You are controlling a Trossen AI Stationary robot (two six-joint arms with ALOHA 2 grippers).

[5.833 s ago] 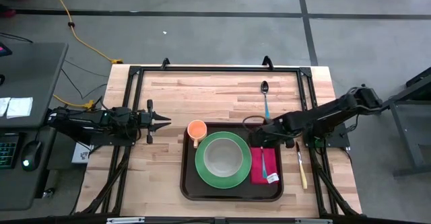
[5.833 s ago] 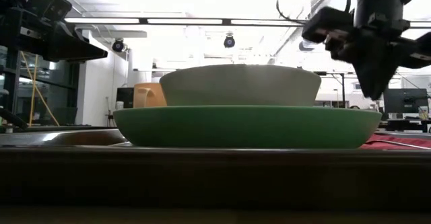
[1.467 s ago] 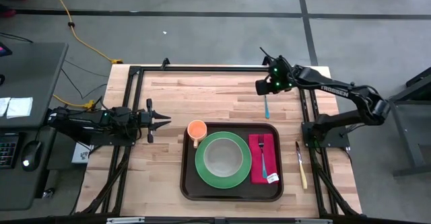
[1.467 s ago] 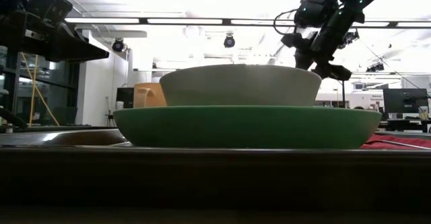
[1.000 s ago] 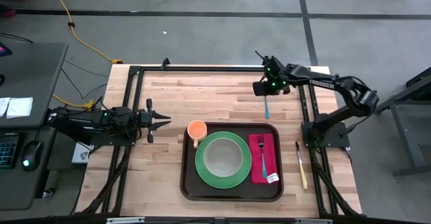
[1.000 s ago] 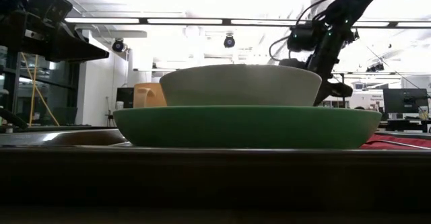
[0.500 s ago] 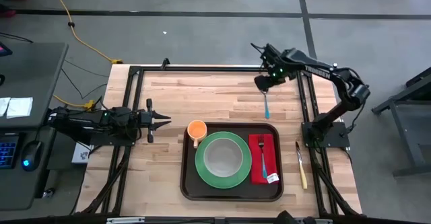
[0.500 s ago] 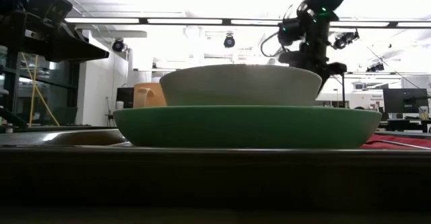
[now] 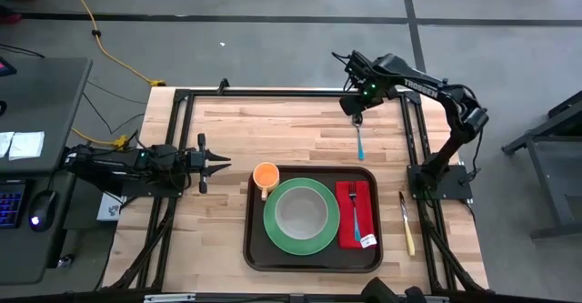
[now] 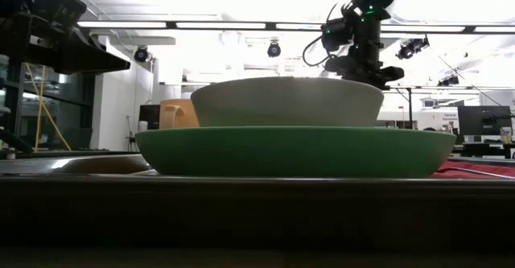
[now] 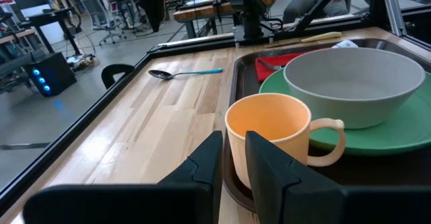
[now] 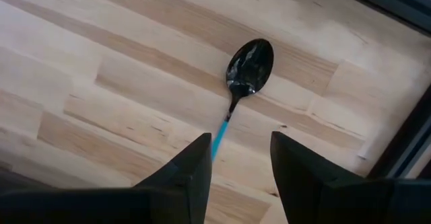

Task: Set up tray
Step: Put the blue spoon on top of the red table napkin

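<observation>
Holding plate, dark brown tray (image 9: 256, 248), rounded corners, seemingly plastic

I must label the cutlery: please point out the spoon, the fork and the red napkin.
spoon (image 12: 250, 61), right wrist view, on its dark bowl.
fork (image 9: 356, 212), high view, on its handle.
red napkin (image 9: 346, 227), high view, on its bare cloth.

Both arms are dark, jointed and matte. The right arm (image 9: 427, 89) carries white lettering, green lights near its wrist and a looping black cable. The left arm (image 9: 127, 162) shows a small green light.
</observation>
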